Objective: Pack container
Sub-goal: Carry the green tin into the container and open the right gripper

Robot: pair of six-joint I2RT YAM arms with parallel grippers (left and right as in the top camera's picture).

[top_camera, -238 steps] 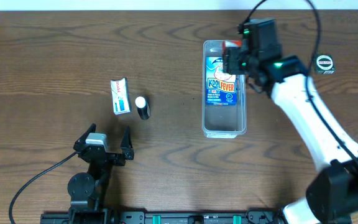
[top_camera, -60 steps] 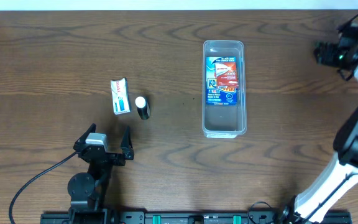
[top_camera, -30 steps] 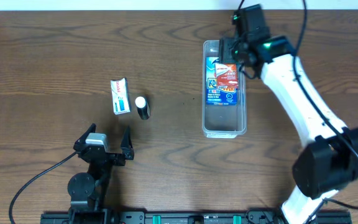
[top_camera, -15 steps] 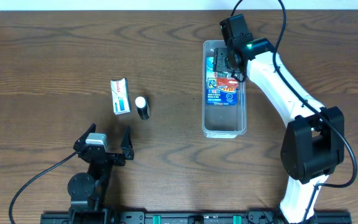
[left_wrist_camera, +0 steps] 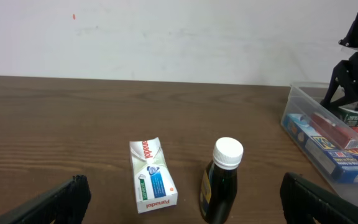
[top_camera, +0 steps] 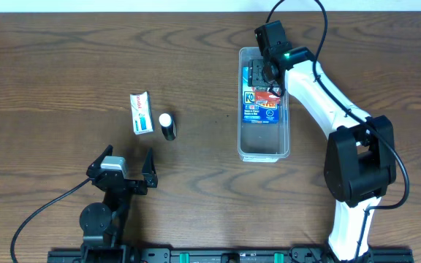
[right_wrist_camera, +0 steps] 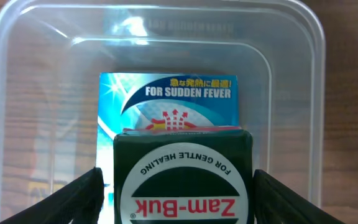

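The overhead camera looks straight down from high up at the whole tabletop (top_camera: 50,58). The left wrist camera sits low and looks across it to a white wall (left_wrist_camera: 166,37). The right wrist camera looks down, very close, into the container (right_wrist_camera: 36,93), which all three see.

Left arm (top_camera: 99,215): black, folded low at near side. Left gripper (top_camera: 128,159): aimed forward, jaws spread wide, nothing between.
Right arm (top_camera: 320,80): white, stretched far forward, wrist pitched down. Right gripper (top_camera: 264,73): fingers (right_wrist_camera: 86,196) clamped against sides of dark green Zam-Buk box (right_wrist_camera: 183,180).
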